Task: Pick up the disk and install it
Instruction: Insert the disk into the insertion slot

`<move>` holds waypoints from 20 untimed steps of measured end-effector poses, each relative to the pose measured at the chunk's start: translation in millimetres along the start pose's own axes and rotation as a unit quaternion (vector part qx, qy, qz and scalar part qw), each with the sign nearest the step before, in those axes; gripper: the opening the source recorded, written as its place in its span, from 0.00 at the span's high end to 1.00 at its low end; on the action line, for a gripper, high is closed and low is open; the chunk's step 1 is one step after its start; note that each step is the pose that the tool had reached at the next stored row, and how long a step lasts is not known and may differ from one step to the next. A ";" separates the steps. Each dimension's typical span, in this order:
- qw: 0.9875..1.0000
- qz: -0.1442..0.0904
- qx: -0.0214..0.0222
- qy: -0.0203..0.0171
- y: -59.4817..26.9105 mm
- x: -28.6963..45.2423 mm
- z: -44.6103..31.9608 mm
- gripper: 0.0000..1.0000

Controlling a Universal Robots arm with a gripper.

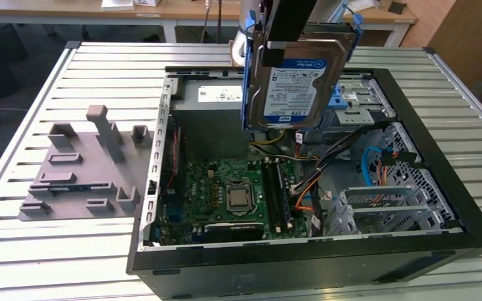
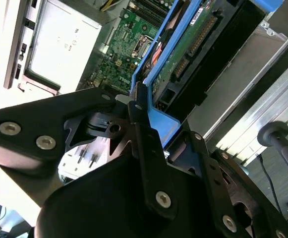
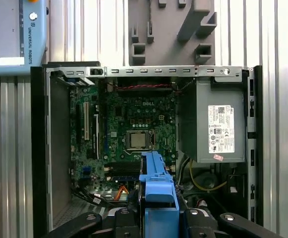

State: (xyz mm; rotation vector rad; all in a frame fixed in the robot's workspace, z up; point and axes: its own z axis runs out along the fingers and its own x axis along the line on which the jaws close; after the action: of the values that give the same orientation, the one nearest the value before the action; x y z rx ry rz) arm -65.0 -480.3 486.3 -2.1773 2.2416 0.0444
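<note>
Gripper: in the exterior view the gripper (image 1: 295,28) hung at 12 o'clock of the frame, closed on the disk (image 1: 295,81) and gripping it by its upper end.
Grip detail: in the second wrist view the black fingers (image 2: 140,124) sat tight on either side of the blue rails (image 2: 158,124), with no gap showing.
Disk: it was lifted and roughly upright, with the label facing the exterior camera. It hung over the far end of the open case (image 1: 442,244); its green underside (image 2: 188,44) showed in the second wrist view.
Rails: blue plastic ran along both long edges of the disk, and in the first wrist view sat just above the gripper (image 3: 156,218).
Motherboard: the motherboard (image 1: 233,194) lay flat in the case, at 6 o'clock of the disk in the exterior view.
Power supply: the grey power supply (image 3: 218,124) stood beside the motherboard, at 11 o'clock of it in the exterior view.
Cage: the metal cage (image 1: 383,210) sat at 3 o'clock of the motherboard, inside the case.
Fixture: the grey fixture (image 1: 82,169) lay on the table (image 1: 98,63) at 9 o'clock of the case, just beside it.
</note>
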 end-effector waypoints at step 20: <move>1.000 0.000 -0.001 0.000 -23.2 31.1 2.7 0.64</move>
State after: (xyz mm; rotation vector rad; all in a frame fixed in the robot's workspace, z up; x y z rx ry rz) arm -42.7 -512.0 482.4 -2.1781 2.2425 0.0454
